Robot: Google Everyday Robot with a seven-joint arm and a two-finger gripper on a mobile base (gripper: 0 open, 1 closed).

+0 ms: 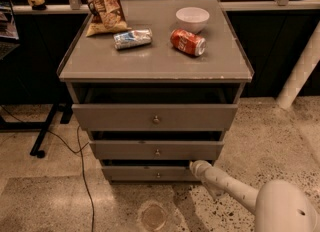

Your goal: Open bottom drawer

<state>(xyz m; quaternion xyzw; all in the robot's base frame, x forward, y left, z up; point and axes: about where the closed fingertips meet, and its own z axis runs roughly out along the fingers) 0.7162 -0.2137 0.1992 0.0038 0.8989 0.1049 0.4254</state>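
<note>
The tool [196,167] is placed at the right end of the bottom drawer [145,174], below the front-right corner of the counter [160,63].

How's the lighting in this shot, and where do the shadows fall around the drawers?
Camera view: light seems to come from above, so the cabinet top is evenly lit. Camera view: the gaps above each drawer are in deep shadow, and the bottom drawer sits dim under the middle drawer. Camera view: the end effector, at the bottom drawer's right end, looks pale against that shade.

Three drawers [156,118], two cans [132,39], one bowl [192,18], one chip bag [104,3]; one gripper [193,166], seemingly at right end of bottom drawer [150,175].
</note>
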